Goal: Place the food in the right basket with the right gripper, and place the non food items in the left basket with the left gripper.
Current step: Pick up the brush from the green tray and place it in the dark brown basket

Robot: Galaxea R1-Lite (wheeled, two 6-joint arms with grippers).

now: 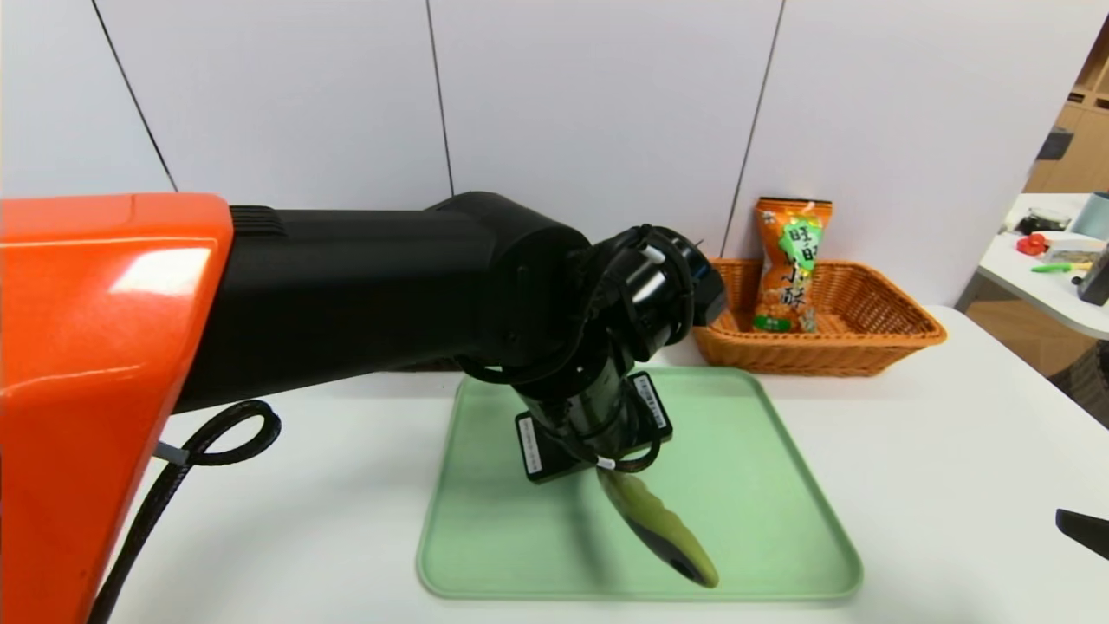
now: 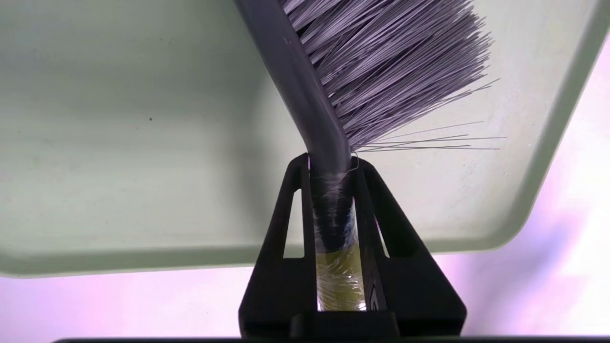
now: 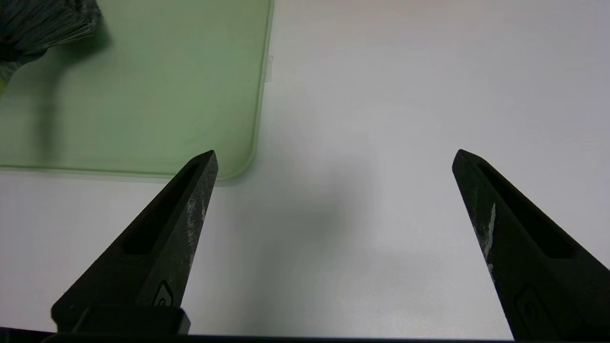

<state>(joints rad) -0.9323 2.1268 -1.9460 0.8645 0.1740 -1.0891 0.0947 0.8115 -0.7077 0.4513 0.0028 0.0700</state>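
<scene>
Your left gripper is clamped on the neck of the brush, and it holds the brush up over the green tray on the desk. Your right gripper waits over the desk beside the tray, fingers wide apart and holding nothing. The snack bag stands in the right basket.

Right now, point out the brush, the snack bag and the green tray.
brush (image 1: 663, 524): head view, on its olive-green handle.
snack bag (image 1: 788, 269): head view, middle of the bag's front.
green tray (image 1: 762, 485): head view, bare floor right of the brush.
</scene>
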